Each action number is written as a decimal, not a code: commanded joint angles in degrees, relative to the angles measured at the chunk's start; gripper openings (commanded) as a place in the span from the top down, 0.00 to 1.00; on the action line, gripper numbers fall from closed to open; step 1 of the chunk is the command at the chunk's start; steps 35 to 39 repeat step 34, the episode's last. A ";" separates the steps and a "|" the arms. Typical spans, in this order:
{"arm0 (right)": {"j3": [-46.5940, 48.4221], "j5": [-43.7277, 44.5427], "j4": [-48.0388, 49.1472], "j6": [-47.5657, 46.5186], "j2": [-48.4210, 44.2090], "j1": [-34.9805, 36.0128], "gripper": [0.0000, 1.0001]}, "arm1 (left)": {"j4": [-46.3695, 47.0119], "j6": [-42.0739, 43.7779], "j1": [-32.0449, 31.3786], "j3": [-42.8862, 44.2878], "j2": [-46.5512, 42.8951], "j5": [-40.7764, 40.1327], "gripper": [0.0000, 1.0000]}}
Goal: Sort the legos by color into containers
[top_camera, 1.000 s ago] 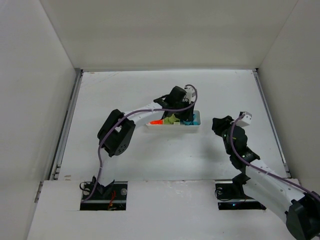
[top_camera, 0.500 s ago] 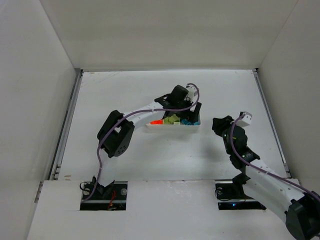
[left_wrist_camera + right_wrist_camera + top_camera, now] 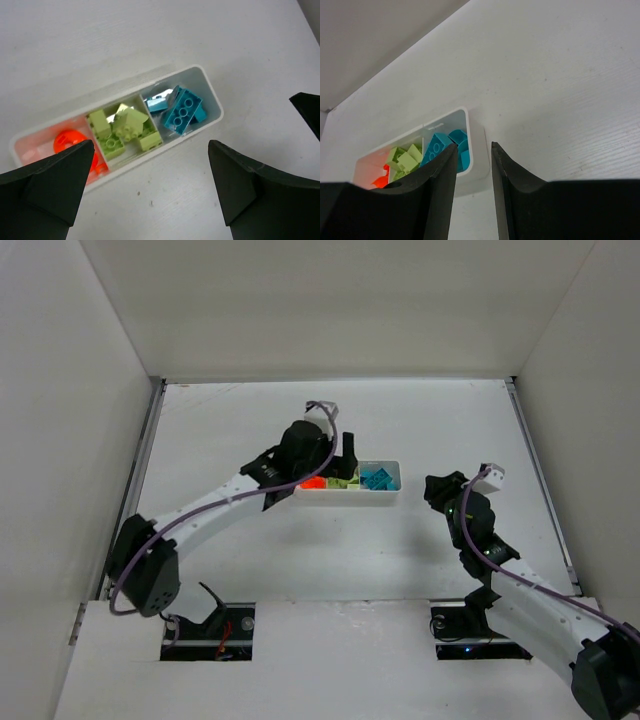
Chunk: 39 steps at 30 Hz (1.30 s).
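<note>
The white three-compartment tray [image 3: 348, 496] lies mid-table. Orange-red legos [image 3: 313, 483] fill its left compartment, yellow-green legos [image 3: 343, 481] the middle and teal-blue legos [image 3: 376, 478] the right. My left gripper [image 3: 340, 462] hovers above the tray, open wide and empty. In the left wrist view its gripper [image 3: 151, 145] frames the tray [image 3: 216, 100] with orange [image 3: 67, 142], green [image 3: 125, 127] and teal [image 3: 182, 110] blocks inside. My right gripper [image 3: 440, 488] stands to the right of the tray. In the right wrist view that gripper [image 3: 474, 146] is partly open, empty, facing the tray's end [image 3: 445, 116] and teal blocks [image 3: 440, 145].
White walls enclose the table on the left, back and right. A metal rail [image 3: 140, 480] runs along the left edge. The two arm bases [image 3: 205, 625] sit at the near edge.
My left gripper has gone from partly open to wide open and shifted left from the tray's right end to its middle. The right arm has stayed put.
</note>
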 commanded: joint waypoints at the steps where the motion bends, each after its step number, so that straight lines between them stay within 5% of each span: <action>1: -0.43 1.12 3.23 0.26 -0.64 -0.66 0.60 | 2.38 -7.73 -0.04 -9.10 -9.41 -10.00 0.00; 11: -1.57 4.81 2.62 0.26 -3.62 -0.93 0.38 | -18.07 -23.12 9.44 -31.79 -39.13 -22.76 0.00; 19: -1.66 9.37 2.18 -1.14 -3.01 -0.67 0.26 | -28.30 -28.23 13.33 -38.05 -46.44 -21.97 0.00; 21: -1.57 11.22 2.18 -1.76 -2.57 -0.66 0.00 | -27.95 -28.58 12.71 -38.31 -46.71 -21.88 0.00; 39: 0.89 16.85 4.11 -3.78 5.69 4.34 0.00 | -20.83 -27.26 10.86 -37.61 -40.03 -19.50 0.00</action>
